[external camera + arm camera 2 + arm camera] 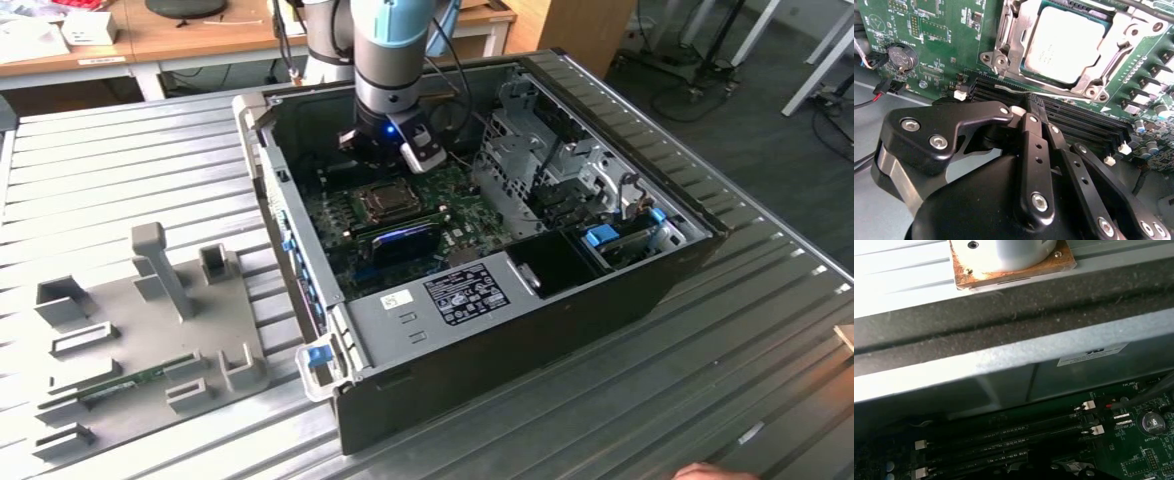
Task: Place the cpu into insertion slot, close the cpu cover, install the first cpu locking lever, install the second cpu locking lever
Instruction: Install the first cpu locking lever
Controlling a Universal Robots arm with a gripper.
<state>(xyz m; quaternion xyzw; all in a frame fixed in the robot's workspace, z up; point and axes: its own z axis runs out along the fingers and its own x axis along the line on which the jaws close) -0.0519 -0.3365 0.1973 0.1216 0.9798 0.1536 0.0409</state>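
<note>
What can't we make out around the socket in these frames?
- Second wrist view: the far side of the cpu cover is cut off by the top edge.
- Second wrist view: the gripper hides part of the memory slots.
- Exterior view: the insertion slot is too small to show what sits in it.

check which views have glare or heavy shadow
second wrist view: the chip is washed out by glare, the gripper in front near black; first wrist view: the table is blown out white, the circuit board in deep shadow; exterior view: uneven light, glare on the table at left, the inside of the case in shadow
</note>
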